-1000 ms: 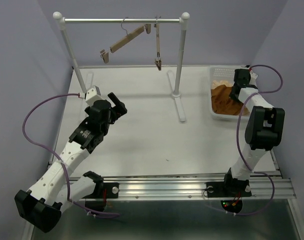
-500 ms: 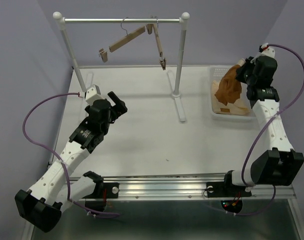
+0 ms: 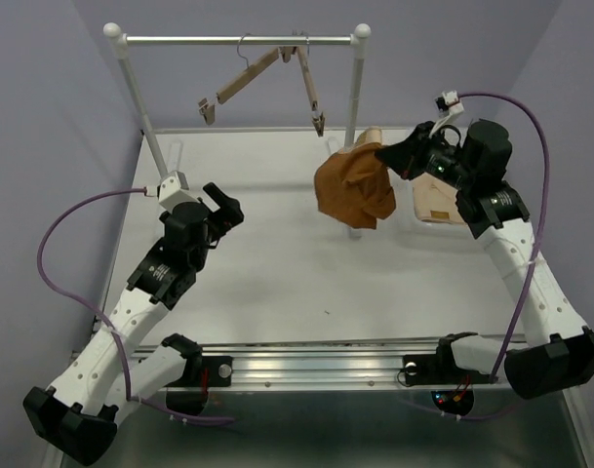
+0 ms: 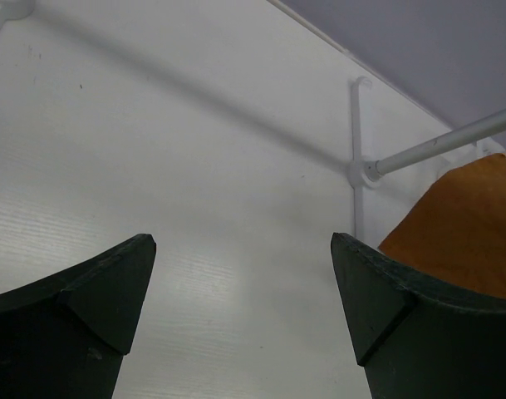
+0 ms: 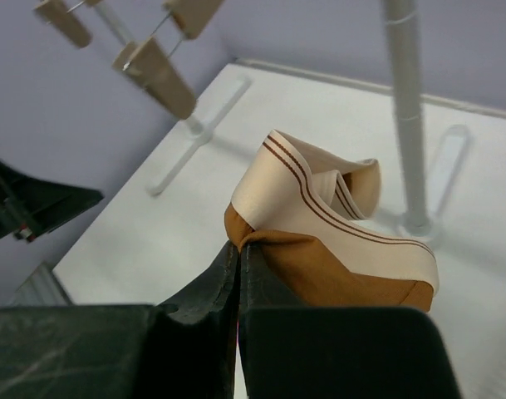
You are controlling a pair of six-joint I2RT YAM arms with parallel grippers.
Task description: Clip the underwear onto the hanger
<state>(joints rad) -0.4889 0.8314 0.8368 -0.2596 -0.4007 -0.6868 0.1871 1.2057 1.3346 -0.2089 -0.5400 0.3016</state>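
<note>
The rust-brown underwear (image 3: 353,187) with its pale striped waistband (image 5: 319,212) hangs in the air beside the rack's right post. My right gripper (image 3: 386,156) is shut on its upper edge, where brown cloth meets the band (image 5: 240,245). Two pale wooden hangers hang tilted from the rail, one (image 3: 246,78) to the left and one (image 3: 310,86) steeper; their clips (image 5: 157,75) show in the right wrist view. My left gripper (image 3: 223,205) is open and empty above the table (image 4: 243,239), left of the underwear (image 4: 469,216).
The white clothes rack (image 3: 238,40) spans the back of the table, its right post (image 3: 353,117) and foot just behind the hanging cloth. A white basket (image 3: 416,216) with a peach-cream cloth (image 3: 438,200) sits at the right edge under my right arm.
My right arm has lifted the underwear out of the basket and carried it left to the rack's right post. The hangers have swung. My left arm has shifted slightly.
</note>
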